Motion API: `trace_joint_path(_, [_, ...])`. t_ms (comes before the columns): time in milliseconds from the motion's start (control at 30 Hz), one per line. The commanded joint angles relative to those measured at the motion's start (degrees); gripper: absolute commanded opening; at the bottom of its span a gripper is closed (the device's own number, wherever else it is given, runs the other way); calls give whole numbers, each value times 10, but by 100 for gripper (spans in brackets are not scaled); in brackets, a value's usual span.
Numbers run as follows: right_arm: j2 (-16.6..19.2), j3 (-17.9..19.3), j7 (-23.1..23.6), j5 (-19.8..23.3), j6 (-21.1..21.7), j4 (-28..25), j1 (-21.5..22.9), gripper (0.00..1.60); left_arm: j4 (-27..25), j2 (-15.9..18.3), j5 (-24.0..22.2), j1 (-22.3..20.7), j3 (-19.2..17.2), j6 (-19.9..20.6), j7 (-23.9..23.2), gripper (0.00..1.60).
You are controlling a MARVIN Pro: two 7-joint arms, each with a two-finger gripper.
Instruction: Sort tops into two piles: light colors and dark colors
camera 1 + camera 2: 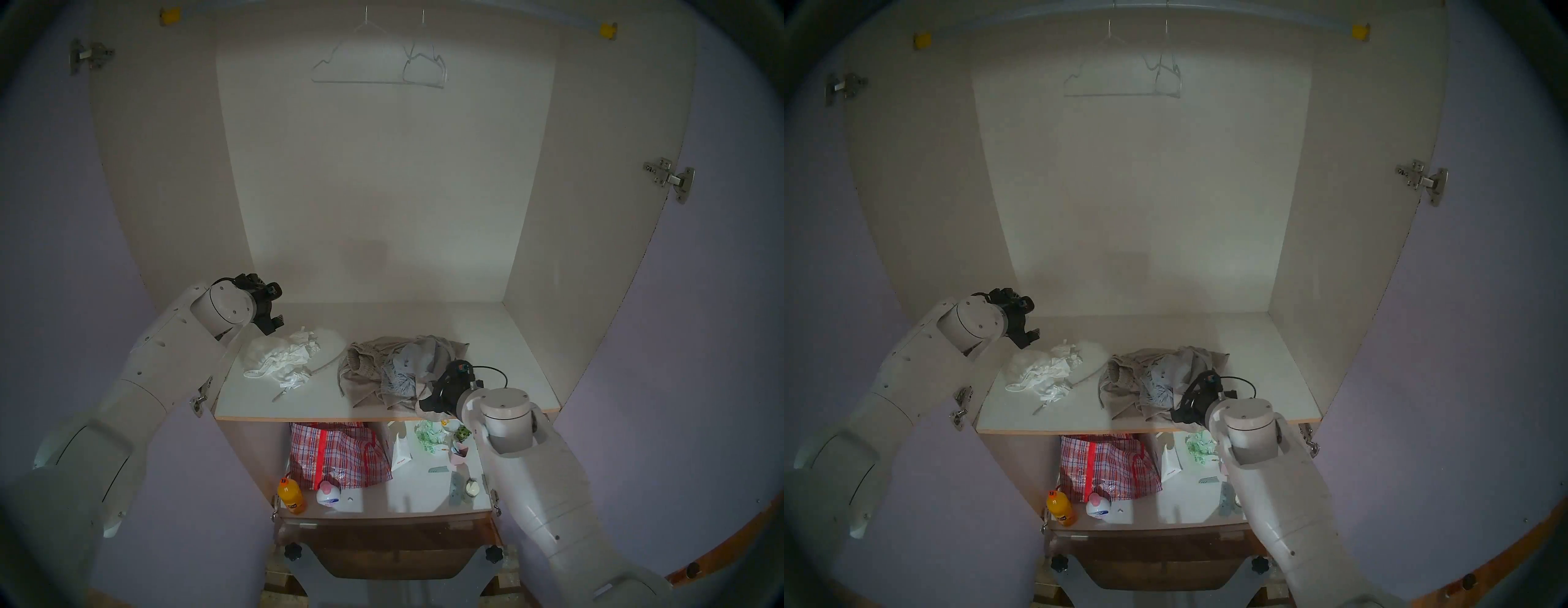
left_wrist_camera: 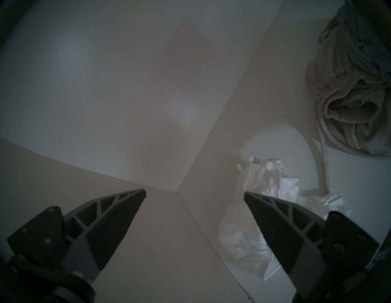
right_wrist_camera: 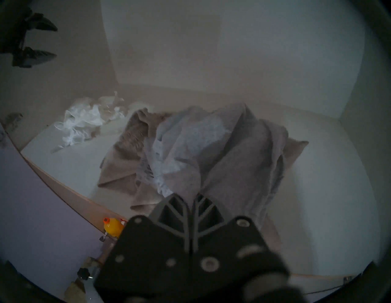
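Wardrobe interior, pale walls, doors swung wide; two wire hangers on the rail up top. Upper shelf carries both piles.

Light pile: white top, crumpled, straps trailing toward the shelf's front edge, lying at the shelf's left end. Dark pile: beige top with the grey-blue top bunched on top of it, mid-shelf to right. One long cord from the beige top runs left and reaches the white top; otherwise the piles lie apart.

Left hand hovers above the shelf's back left corner, just beside the white top, fingers spread wide, nothing between them.

Right hand sits at the front right edge of the dark pile, fingers pressed together and pinching a fold of the grey-blue top, which stretches up from the tips toward the heap. In the head views the hand's tips are hidden behind its own wrist.

Lower shelf: red plaid bag, orange bottle, small clutter to the right.
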Motion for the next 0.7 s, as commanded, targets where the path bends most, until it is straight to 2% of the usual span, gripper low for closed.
trace_joint_path(0, [-20,-9,2,-4,-20,38,64,29,-11,0,-1,-19,-7,-1,1,160])
trace_joint_path(33, [-24,-12,4,-3,-22,58,77,27,-11,0,-1,-19,-7,-1,1,160])
trace_joint_path(67, [-27,-15,6,-4,-25,72,88,32,-11,0,-1,-19,-7,-1,1,160])
trace_joint_path(100, [-31,-18,5,-5,-23,85,101,73,-11,0,-1,-19,-7,-1,1,160])
trace_joint_path(133, [-34,-19,6,-5,-24,95,110,160,-11,0,-1,-19,-7,-1,1,160])
trace_joint_path(267, [-38,-19,9,0,-18,97,129,160,-11,0,-1,-19,-7,-1,1,160])
trace_joint_path(467, [-34,-6,5,11,5,21,102,160,-12,0,-2,-19,-7,-1,0,160])
trace_joint_path(533, [-42,-14,-16,-6,19,39,113,160,-12,0,-2,-19,-7,-1,0,160])
trace_joint_path(667, [-48,-37,-31,-29,-4,100,134,160,-12,0,-2,-19,-7,-1,0,160])
